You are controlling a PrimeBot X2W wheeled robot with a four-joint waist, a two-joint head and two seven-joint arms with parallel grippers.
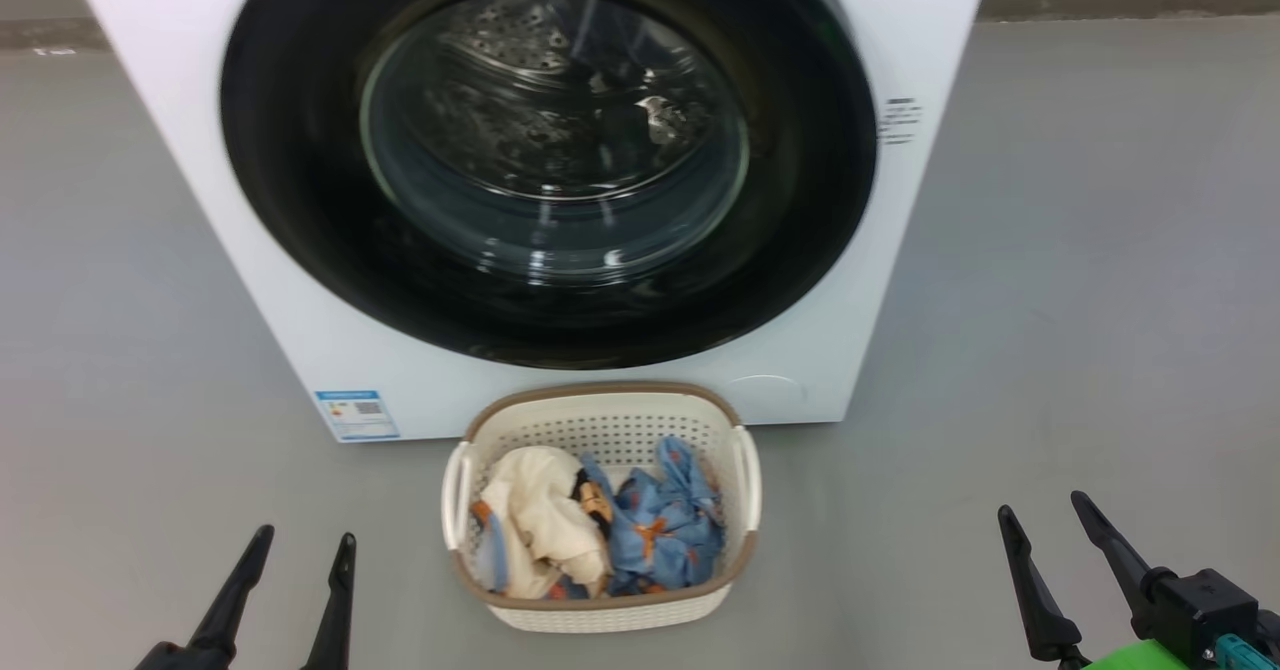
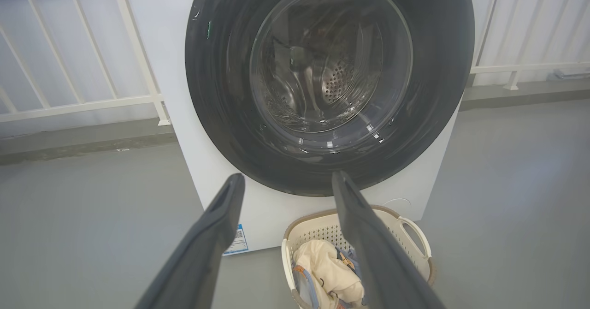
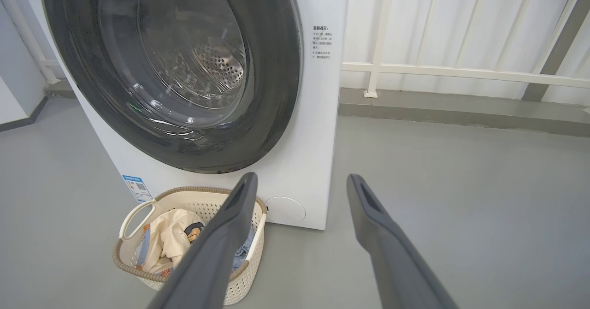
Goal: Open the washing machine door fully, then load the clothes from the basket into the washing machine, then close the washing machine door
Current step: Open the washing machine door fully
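No step is complete. One washing machine [image 1: 420, 390] stands on the floor, its single washing machine door [image 1: 550, 140] shut, so opening, loading and closing all remain. One basket [image 1: 610, 428] sits just before it, holding the clothes [image 1: 600, 525]: one cream, blue pieces uncountable. The left gripper [image 1: 305, 538] and right gripper [image 1: 1042, 505] flank the basket, well apart from it — jaws spread, empty.

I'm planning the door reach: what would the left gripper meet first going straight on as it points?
Probably the lower black rim of the washing machine door; the left gripper aims there, passing above the basket. Nothing shows in between, though depth is unclear.
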